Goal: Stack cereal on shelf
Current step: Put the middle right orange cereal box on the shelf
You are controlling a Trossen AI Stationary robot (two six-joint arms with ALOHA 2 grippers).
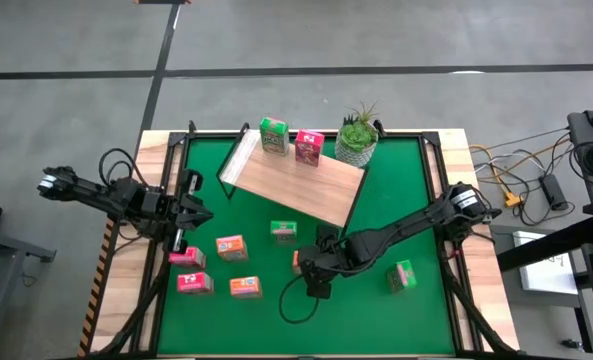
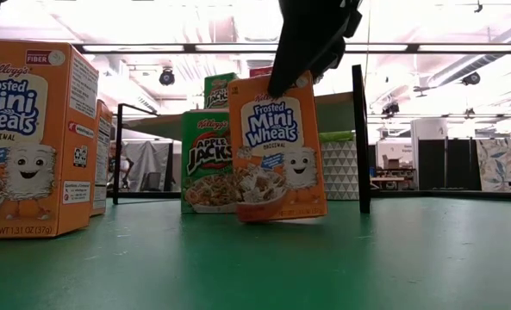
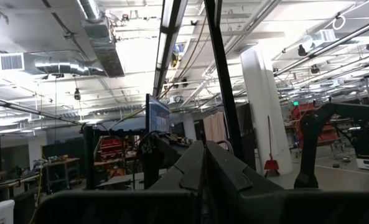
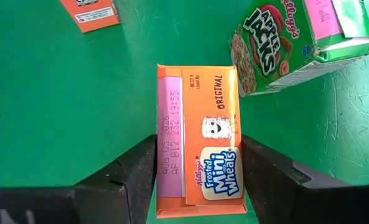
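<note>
Open workshop with bright ceiling strip lights; green mat (image 1: 416, 200) covers the wooden counter (image 1: 156, 150).

Light-wood rectangular shelf board with thin black frame (image 1: 296, 185) sits just past mat centre toward 12 o'clock. On its far edge: 1 green cardboard cereal box (image 1: 273, 135) and 1 pink-red cardboard cereal box (image 1: 309, 148). A potted green plant (image 1: 357, 138) stands at the shelf's 2 o'clock corner.

Progress, judged: 2 boxes stacked; the others visible are not yet on the shelf. Loose on the mat: a cluster of 4 boxes at 8 o'clock (image 1: 216, 265), a green box just off the shelf's near edge at 6 o'clock (image 1: 284, 231), another green box at 4 o'clock (image 1: 404, 275).

Right gripper (image 4: 196, 171) works near 6 o'clock of the shelf, over an orange Frosted Mini-Wheats box (image 4: 200, 140); jaws straddle the box, 1 either side, spread but close to its sides. Low view shows the box tilted with 1 bottom corner off the mat, so a grip looks near-complete or just made.

Left gripper (image 1: 191, 212) waits at 9 o'clock; jaws pressed together, holding nothing.
</note>
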